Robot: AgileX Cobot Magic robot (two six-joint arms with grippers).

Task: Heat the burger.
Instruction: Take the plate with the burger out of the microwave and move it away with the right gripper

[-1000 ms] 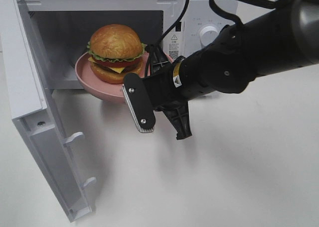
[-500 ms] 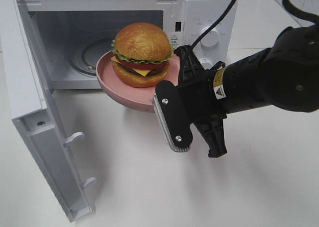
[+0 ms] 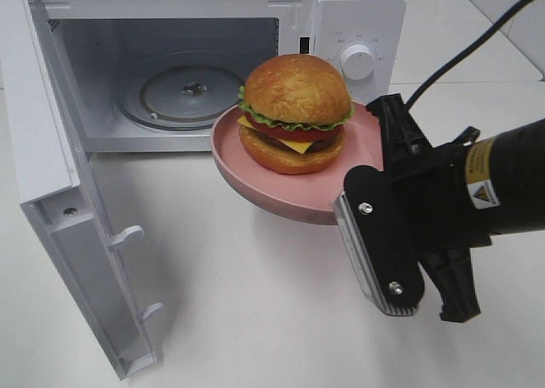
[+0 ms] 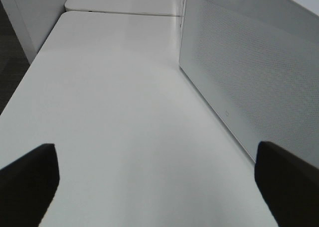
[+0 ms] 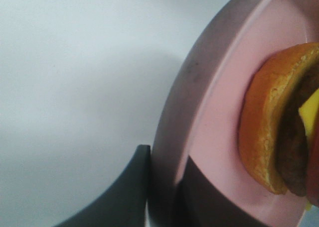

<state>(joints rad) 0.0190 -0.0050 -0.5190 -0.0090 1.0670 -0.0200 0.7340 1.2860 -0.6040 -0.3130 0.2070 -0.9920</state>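
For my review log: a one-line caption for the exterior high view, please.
Right hand holds the pink plate with the burger in front of the open microwave.

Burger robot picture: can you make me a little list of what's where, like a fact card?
burger: sitting on the pink plate, held up in the air in front of the microwave
right gripper: jaws pinching the plate's rim
microwave: door swung wide open
glass turntable: nothing on it
left gripper: jaws open, holding nothing, beside the microwave
table: white
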